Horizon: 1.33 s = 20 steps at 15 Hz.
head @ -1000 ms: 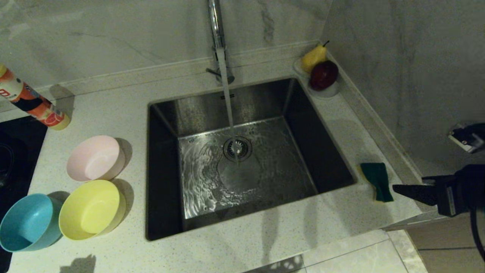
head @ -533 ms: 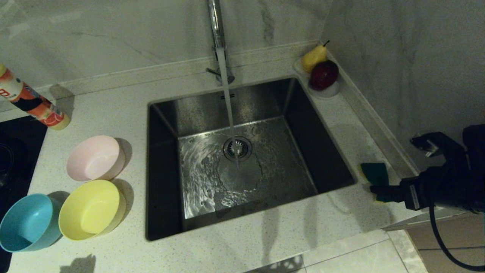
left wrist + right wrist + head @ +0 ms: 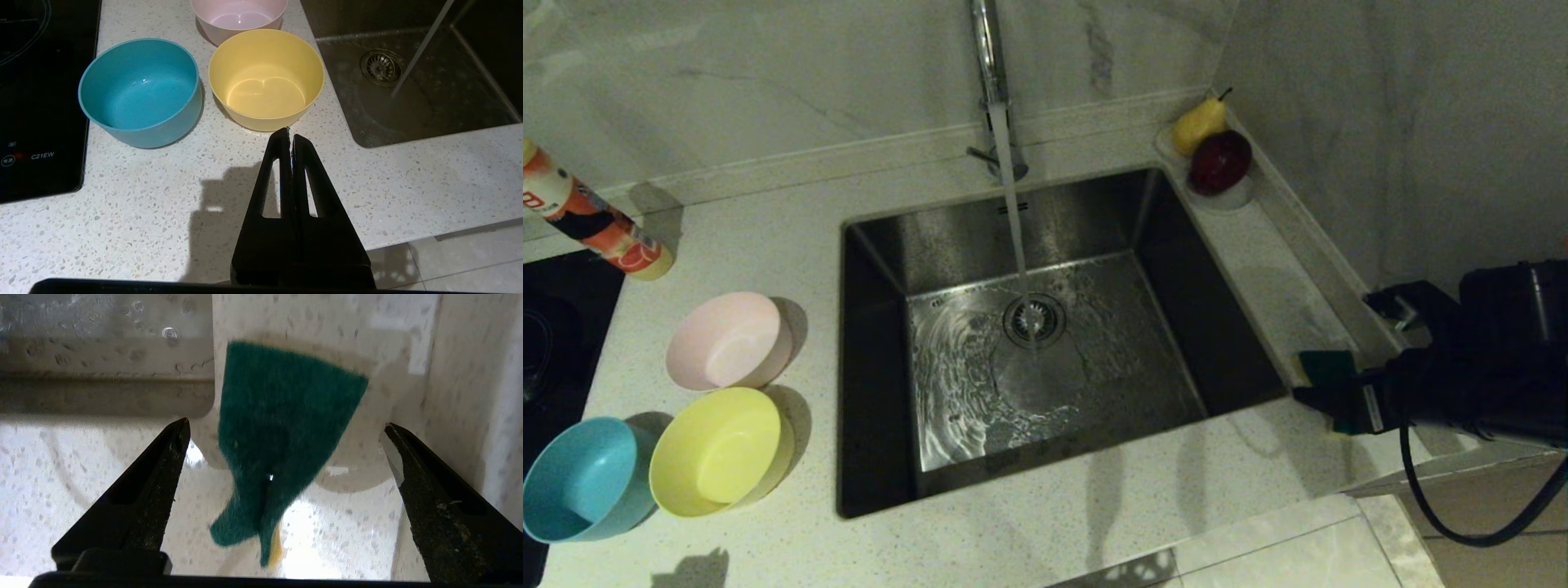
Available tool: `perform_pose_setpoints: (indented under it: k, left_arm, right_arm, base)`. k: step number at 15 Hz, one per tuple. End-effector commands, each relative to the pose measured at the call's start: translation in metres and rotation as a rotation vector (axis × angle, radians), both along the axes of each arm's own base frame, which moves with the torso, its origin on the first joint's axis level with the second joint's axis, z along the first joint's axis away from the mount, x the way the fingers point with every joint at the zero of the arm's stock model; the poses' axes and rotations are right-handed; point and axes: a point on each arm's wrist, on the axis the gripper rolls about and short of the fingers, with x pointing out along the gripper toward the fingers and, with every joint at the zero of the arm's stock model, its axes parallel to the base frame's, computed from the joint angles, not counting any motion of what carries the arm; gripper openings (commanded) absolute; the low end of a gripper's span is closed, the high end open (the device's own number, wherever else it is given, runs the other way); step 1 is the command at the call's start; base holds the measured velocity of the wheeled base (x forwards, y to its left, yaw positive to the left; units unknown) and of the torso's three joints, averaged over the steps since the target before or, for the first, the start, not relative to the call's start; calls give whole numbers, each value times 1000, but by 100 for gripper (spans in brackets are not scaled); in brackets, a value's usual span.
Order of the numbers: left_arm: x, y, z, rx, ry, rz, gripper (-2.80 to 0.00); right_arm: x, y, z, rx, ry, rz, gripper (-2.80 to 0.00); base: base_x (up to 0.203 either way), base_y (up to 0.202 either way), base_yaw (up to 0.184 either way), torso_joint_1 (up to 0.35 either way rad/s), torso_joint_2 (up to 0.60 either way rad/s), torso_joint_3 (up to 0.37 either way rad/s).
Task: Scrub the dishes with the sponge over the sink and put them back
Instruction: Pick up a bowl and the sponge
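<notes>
Three bowls stand on the counter left of the sink: pale pink, yellow and light blue. The green-faced sponge lies on the counter by the sink's right rim. My right gripper hangs over the sponge's near end and hides part of it. In the right wrist view that gripper is open, its fingers wide on either side of the sponge and not touching it. My left gripper is shut and empty over the counter in front of the yellow bowl.
The tap runs water onto the drain strainer. A white dish with a pear and a red apple sits at the back right corner. An orange bottle and a black hob are at the left. A wall and raised ledge stand close beside the right arm.
My right arm has come in from the right edge and tipped down over the sponge, with the fingers still wide apart. The bowls, the sponge and the left arm have not moved.
</notes>
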Motion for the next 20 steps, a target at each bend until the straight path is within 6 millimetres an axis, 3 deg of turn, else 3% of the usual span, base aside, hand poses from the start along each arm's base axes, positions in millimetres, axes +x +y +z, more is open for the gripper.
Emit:
perform_pose_setpoints:
  k: [1, 6, 16, 20]
  left_arm:
    - [3, 0, -11, 0, 39, 0, -280]
    - [3, 0, -11, 0, 39, 0, -280]
    - [3, 0, -11, 0, 39, 0, -280]
    - [3, 0, -11, 0, 39, 0, -280]
  right_arm:
    - [7, 1, -4, -6, 15, -2, 0]
    - [12, 1, 1, -27, -6, -24, 0]
    - [-14, -2, 9, -62, -15, -4, 0]
    - [-15, -3, 10, -61, -19, -5, 0]
  base:
    - [0, 0, 0, 0, 0, 0]
    - [0, 0, 0, 0, 0, 0]
    - [0, 0, 0, 0, 0, 0]
    - [0, 0, 0, 0, 0, 0]
